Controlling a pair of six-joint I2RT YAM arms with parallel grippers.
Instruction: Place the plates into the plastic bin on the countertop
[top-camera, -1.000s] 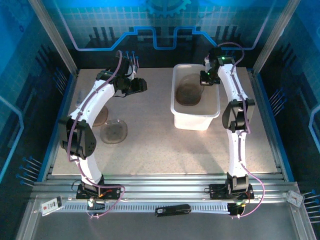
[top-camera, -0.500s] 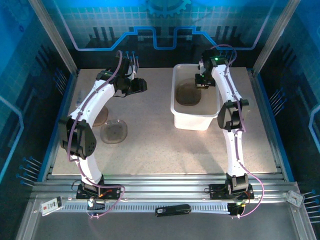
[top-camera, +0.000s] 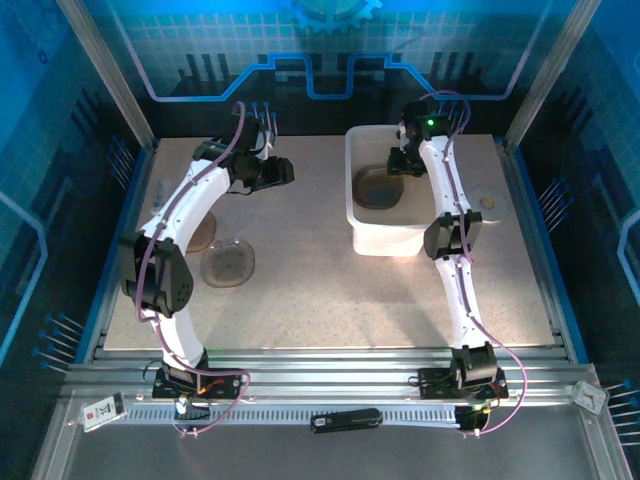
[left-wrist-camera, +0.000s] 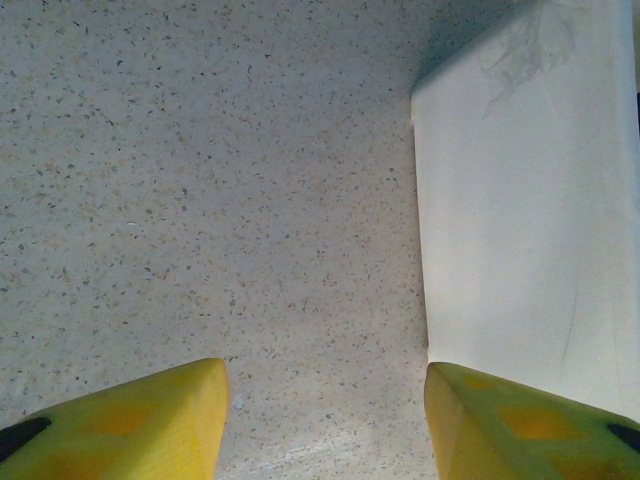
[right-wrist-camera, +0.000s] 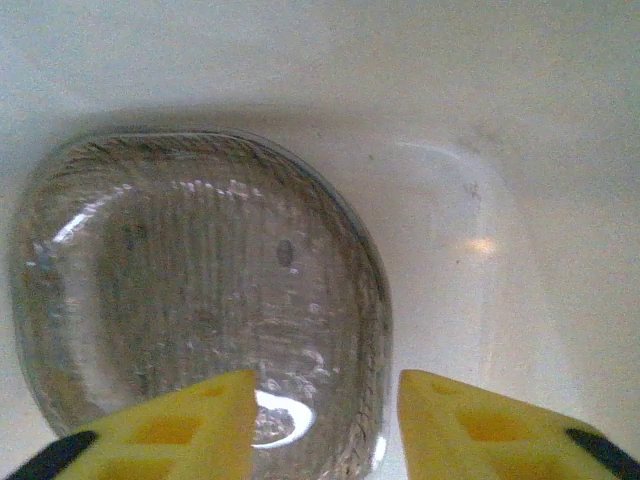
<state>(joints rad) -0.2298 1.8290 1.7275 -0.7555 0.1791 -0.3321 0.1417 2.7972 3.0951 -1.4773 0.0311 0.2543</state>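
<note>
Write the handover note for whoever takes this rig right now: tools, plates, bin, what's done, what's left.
Left tool: open, empty, over the bare countertop beside the plastic bin.
Right tool: open, empty, over the bin just above the stacked plates.
Done: brown plates lie on the bin floor; count unclear.
Left: one loose plate on the countertop by the left arm, and a second plate partly hidden under that arm. Both go in the bin.
</note>
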